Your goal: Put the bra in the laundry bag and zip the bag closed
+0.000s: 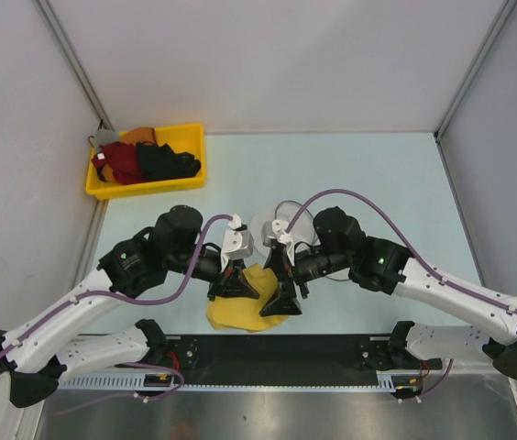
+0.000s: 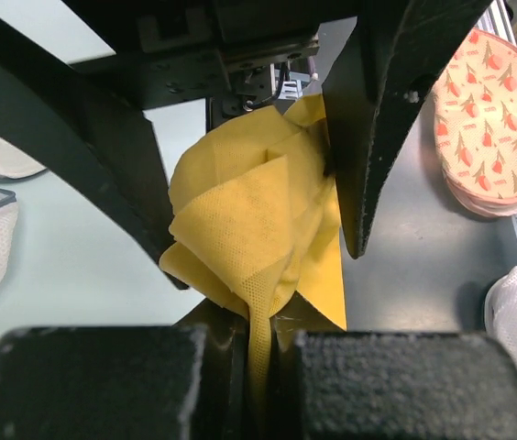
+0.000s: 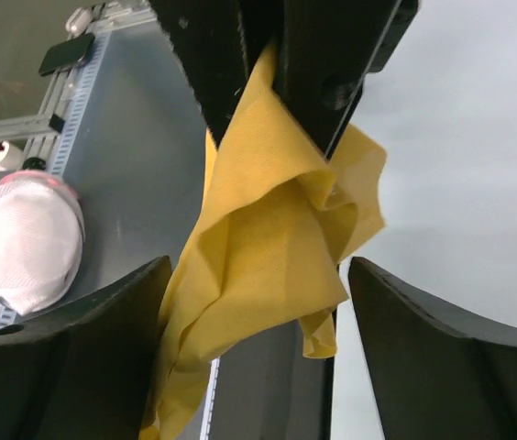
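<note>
Yellow mesh fabric, taken to be the bra (image 2: 249, 220), hangs bunched close to the near edge of the table (image 1: 350, 174). The left gripper (image 2: 258, 353) has its fingers pressed together on a fold of it. The right gripper (image 3: 258, 275) stands with fingers spread either side, gripping nothing.

Recommendation: the right should close on a separate edge, clear of that pinch, so the cloth spreads rather than wads.

The bag (image 1: 268, 225) lies just beyond at 12 o'clock, partly hidden; whether it is open cannot be told. Open table runs from 11 to 2 o'clock. The bin (image 1: 194, 137) sits far off at 10.
</note>
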### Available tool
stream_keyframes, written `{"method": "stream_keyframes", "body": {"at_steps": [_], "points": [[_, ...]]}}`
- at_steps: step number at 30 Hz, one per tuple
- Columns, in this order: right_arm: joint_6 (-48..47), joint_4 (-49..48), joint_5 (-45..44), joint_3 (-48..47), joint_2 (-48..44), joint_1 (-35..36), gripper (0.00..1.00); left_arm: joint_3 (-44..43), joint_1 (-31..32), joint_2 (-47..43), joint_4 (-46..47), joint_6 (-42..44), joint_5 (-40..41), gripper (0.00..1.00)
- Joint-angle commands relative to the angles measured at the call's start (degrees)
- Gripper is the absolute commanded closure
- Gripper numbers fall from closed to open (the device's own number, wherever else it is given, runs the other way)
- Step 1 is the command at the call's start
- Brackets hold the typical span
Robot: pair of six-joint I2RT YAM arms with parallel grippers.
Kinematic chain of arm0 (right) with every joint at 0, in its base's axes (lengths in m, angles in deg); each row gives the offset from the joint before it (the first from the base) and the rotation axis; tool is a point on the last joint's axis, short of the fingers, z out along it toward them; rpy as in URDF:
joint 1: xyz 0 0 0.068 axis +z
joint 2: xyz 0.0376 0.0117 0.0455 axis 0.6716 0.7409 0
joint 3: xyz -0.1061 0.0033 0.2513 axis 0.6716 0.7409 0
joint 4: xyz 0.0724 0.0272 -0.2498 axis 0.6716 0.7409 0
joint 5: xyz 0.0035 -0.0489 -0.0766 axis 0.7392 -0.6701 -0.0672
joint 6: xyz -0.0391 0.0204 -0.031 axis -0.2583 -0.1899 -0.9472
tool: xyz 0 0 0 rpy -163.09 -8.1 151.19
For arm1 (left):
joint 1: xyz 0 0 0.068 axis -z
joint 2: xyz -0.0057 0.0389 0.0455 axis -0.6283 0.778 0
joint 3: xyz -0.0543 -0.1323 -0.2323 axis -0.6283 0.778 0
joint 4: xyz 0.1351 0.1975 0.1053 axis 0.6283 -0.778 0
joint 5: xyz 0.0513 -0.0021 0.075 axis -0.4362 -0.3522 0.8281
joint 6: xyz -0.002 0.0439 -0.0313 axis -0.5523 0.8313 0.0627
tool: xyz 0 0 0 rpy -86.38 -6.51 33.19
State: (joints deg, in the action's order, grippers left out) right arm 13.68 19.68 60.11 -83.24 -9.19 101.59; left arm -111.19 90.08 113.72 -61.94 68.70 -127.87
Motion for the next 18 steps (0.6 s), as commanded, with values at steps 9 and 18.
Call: {"method": "stream_keyframes", "body": {"at_steps": [9, 18], "points": [[5.30, -6.57, 6.18, 2.31, 1.27, -0.07, 0.66, -3.34, 0.26, -0.66, -1.05, 2.77, -1.76, 1.00], [8.64, -5.79, -0.21, 4.85, 1.45, -4.46, 1.00, -3.60, -2.10, -5.05, 1.14, -0.48, 10.96, 0.37]]}}
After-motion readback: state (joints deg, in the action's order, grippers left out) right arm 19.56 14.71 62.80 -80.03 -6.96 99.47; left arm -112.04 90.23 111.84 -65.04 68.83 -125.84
